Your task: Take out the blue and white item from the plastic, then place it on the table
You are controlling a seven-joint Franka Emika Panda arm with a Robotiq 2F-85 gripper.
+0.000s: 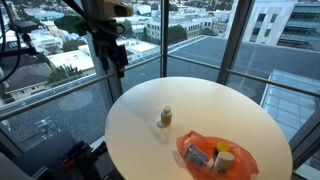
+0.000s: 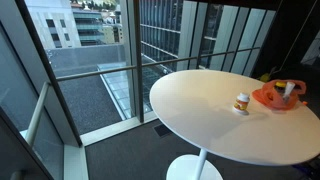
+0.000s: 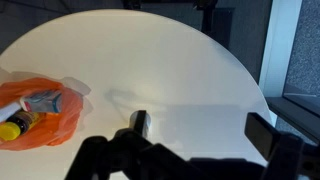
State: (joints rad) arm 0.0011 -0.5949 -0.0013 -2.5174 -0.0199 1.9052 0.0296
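Fingers (image 3: 140, 122) first: spread wide and empty, two dark prongs in the wrist view with nothing but bare white counter (image 3: 190, 60) between them. No contact with anything.

In an exterior view the Panda arm (image 1: 100, 30) hangs high over the counter's left edge, well apart from the target. The task looks to be at its opening step, the reach.

And there's the target. The orange plastic bag (image 3: 40, 112) sits at the far left of the wrist view, crumpled and lying flat. The blue and white item (image 3: 42, 100) lies inside it, on top of the orange film, next to something yellow (image 3: 10, 130). In an exterior view a beige cylinder (image 1: 226, 160) also sits in the bag just beside the item. A small tan bottle (image 1: 166, 118) stands upright on the counter, near the bag but not touching it. It is roughly on the line between arm and bag.

How to play it well? The arm likely needs to swing across with enough height to pass over that bottle. It should then centre over the packet rather than over the bag as a whole. A descent from straight above looks safest, with the fingers drawn in enough to straddle the packet alone.

The risk is the film. Pinch a fold of it with the packet and the whole light bag probably rises too, cylinder and all. A shallow, precise close on the packet's narrow sides should avoid that. Whether the bag's mouth is open towards the arm cannot be told from these views.
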